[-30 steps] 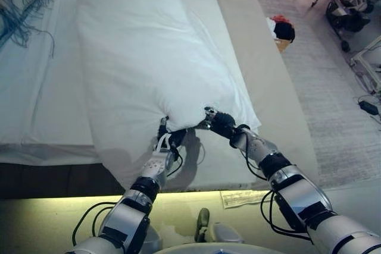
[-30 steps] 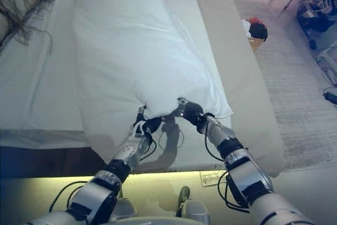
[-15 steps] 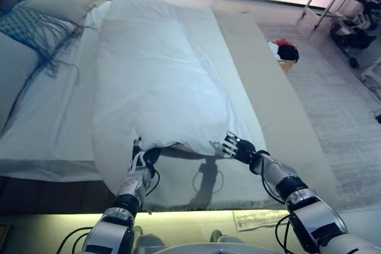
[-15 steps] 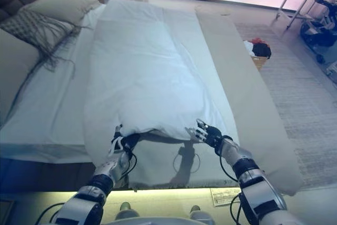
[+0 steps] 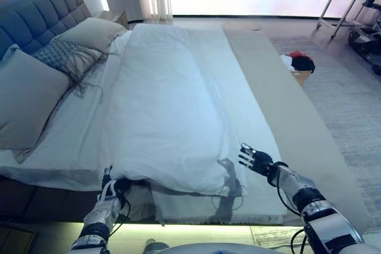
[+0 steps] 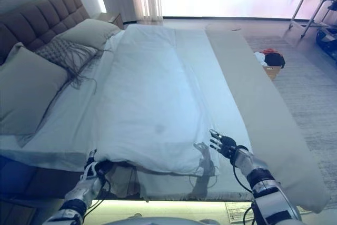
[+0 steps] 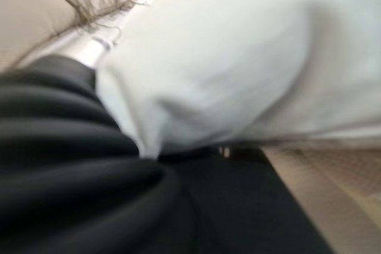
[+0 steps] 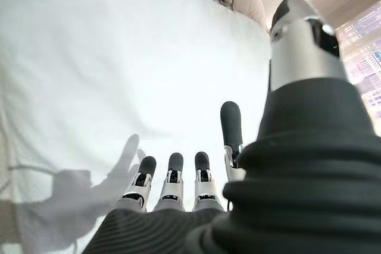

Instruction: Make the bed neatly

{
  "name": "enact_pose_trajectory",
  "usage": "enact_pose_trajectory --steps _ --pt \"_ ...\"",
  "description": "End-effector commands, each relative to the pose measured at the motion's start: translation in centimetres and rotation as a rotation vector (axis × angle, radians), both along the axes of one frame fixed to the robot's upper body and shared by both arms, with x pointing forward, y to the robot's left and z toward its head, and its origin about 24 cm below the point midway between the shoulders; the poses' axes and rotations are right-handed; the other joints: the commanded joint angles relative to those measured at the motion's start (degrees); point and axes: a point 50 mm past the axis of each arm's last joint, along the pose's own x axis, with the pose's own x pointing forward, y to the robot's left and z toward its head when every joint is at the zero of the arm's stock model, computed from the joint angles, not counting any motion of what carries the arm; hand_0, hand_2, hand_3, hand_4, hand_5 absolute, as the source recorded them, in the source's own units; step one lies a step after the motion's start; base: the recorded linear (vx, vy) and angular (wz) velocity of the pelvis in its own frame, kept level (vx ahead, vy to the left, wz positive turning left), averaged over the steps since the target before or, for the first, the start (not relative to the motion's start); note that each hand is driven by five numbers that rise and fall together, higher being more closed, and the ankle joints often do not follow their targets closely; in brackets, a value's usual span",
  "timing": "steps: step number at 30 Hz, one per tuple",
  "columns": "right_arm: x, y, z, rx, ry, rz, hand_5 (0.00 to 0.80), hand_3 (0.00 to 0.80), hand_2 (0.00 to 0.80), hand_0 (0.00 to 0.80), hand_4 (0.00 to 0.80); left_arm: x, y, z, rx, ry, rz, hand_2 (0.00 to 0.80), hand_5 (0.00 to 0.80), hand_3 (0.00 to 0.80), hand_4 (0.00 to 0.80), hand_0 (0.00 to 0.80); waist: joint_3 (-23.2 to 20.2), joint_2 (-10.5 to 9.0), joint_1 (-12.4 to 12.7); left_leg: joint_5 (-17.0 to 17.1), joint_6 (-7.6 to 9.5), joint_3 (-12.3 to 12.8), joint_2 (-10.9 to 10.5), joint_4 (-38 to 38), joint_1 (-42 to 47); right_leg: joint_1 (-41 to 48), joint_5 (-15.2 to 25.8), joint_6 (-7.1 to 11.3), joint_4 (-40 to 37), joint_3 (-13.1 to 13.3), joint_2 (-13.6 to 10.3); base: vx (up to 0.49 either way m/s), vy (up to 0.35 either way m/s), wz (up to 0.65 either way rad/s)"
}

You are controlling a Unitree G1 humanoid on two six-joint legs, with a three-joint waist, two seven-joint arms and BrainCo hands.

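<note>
Left hand (image 5: pixel 109 190) grips soft, puffy white duvet (image 5: pixel 172 105).

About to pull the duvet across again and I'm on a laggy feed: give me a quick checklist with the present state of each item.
1. Left hand gripping the duvet edge: ok, its fingers are closed on the cloth.
2. Right hand on the duvet: not ok, its fingers are spread and hold nothing.
3. Duvet covering the full bed width: not ok, sheet and mattress show either side.
4. Pillows at the headboard: ok.
5. Fringed throw clear of the duvet: ok.
</note>
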Motion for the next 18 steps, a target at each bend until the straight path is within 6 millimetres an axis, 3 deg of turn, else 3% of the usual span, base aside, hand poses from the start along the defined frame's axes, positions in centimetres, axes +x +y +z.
enact_pose_trajectory --steps 1,12,18 --pt "1.3 -2.1 1.7 -0.010 -0.083 -0.082 0.000 0.000 0.000 0.000 0.000 1.2 6.0 3.7 0.139 -0.138 0.094 0.800 0.800 0.800 0.800 0.800 1.23 -1.50 4.68 -4.62 1.02 0.05 -1.65 1.18 2.25 0.28 -3.41 1.19 2.65 -2.22 -3.47 -0.035 0.108 0.02" --pt "0.9 -4.1 2.1 -0.051 -0.074 -0.103 0.000 0.000 0.000 0.000 0.000 -3.6 12.8 5.3 0.288 -0.015 0.198 0.800 0.800 0.800 0.800 0.800 1.20 -0.15 6.30 -4.55 1.33 -0.56 -3.24 0.99 1.17 0.40 -2.92 1.41 1.70 -4.23 -4.51 -0.034 0.100 0.06" --pt "0.7 -5.1 2.4 -0.071 -0.084 -0.123 0.000 0.000 0.000 0.000 0.000 -5.4 15.1 6.4 0.341 0.034 0.247 0.800 0.800 0.800 0.800 0.800 1.70 0.13 6.61 -4.66 1.37 -0.39 -3.52 1.21 0.42 -0.28 -2.58 1.73 1.49 -4.78 -5.00 -0.052 0.078 0.05"
